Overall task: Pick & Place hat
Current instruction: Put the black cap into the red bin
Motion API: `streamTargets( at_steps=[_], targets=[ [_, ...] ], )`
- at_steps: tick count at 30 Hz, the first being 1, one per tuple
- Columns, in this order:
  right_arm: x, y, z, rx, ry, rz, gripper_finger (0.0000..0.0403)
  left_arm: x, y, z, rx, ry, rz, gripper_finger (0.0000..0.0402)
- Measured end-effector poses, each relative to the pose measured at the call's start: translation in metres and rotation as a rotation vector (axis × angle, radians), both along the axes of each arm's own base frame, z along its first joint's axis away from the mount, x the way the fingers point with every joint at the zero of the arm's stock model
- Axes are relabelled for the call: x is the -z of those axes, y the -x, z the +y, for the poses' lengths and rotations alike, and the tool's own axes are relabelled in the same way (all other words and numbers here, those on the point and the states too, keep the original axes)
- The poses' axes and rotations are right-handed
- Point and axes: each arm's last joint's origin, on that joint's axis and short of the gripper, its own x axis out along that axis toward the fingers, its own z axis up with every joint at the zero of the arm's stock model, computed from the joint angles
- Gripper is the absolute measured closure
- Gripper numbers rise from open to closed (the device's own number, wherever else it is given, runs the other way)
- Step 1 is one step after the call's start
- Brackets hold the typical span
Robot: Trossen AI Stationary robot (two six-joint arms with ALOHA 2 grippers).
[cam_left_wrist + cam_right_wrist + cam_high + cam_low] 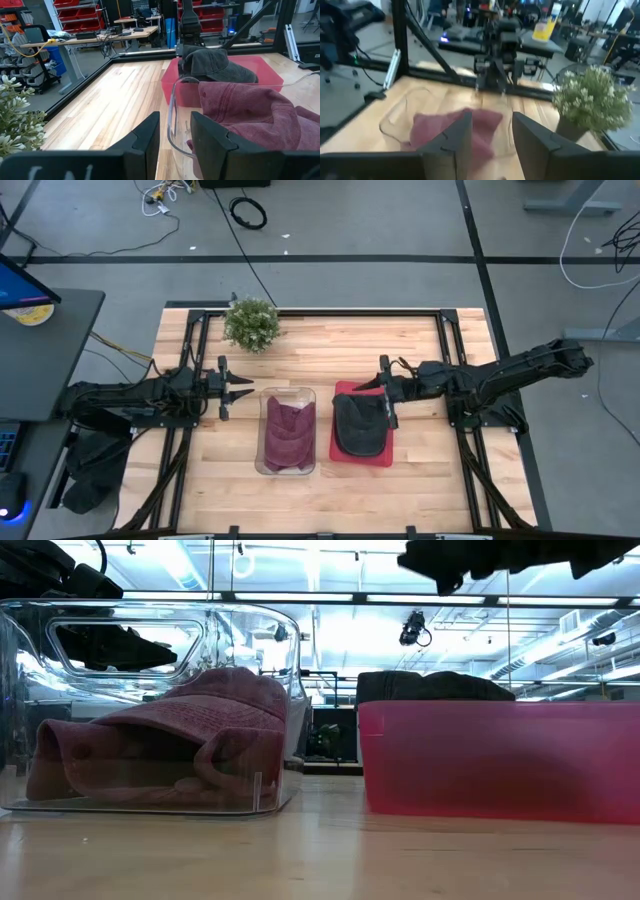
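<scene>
The right gripper (386, 392) hangs above the far left edge of the red tray (340, 452), its two fingers parted with nothing between them. The dark grey hat (360, 426) lies in that tray just below and to the near side of the fingertips, apart from them; in the low view its crown (435, 686) rises over the tray's pink wall (500, 762) while the gripper (445, 578) sits clear above it. Left of the tray, just beside it, a clear plastic bin (288, 393) holds a maroon hat (288, 435). Farther left, the left gripper (238, 387) waits near the bin's left side, fingers apart and empty. A small potted plant (251, 323) stands at the table's far edge.
</scene>
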Motion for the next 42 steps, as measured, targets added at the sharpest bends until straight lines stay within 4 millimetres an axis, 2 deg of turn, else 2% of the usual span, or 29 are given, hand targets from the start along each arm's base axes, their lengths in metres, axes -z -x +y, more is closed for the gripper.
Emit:
streamTargets(
  at_steps=[3, 9, 14, 20, 25, 29, 42],
  targets=[
    [0.008, -0.003, -0.003, 0.014, 0.024, 0.064, 0.0261, 0.0, 0.0, 0.0, 0.0, 0.0, 0.0, 0.0287],
    [0.037, -0.013, -0.016, 0.077, 0.001, 0.255, 0.0261, 0.0, 0.0, 0.0, 0.0, 0.0, 0.0, 0.0287],
    [0.07, -0.028, -0.025, 0.015, -0.037, 0.405, 0.0261, 0.0, 0.0, 0.0, 0.0, 0.0, 0.0, 0.0287],
    [0.121, -0.04, -0.038, 0.01, -0.067, 0.627, 0.0261, 0.0, 0.0, 0.0, 0.0, 0.0, 0.0, 0.0287],
    [0.148, -0.045, -0.05, 0.019, -0.106, 0.72, 0.0261, 0.0, 0.0, 0.0, 0.0, 0.0, 0.0, 0.0287],
    [0.15, -0.045, -0.056, -0.016, -0.15, 0.723, 0.0261, 0.0, 0.0, 0.0, 0.0, 0.0, 0.0, 0.0287],
    [0.112, -0.036, -0.056, -0.03, -0.14, 0.59, 0.0261, 0.0, 0.0, 0.0, 0.0, 0.0, 0.0, 0.0287]
  ],
)
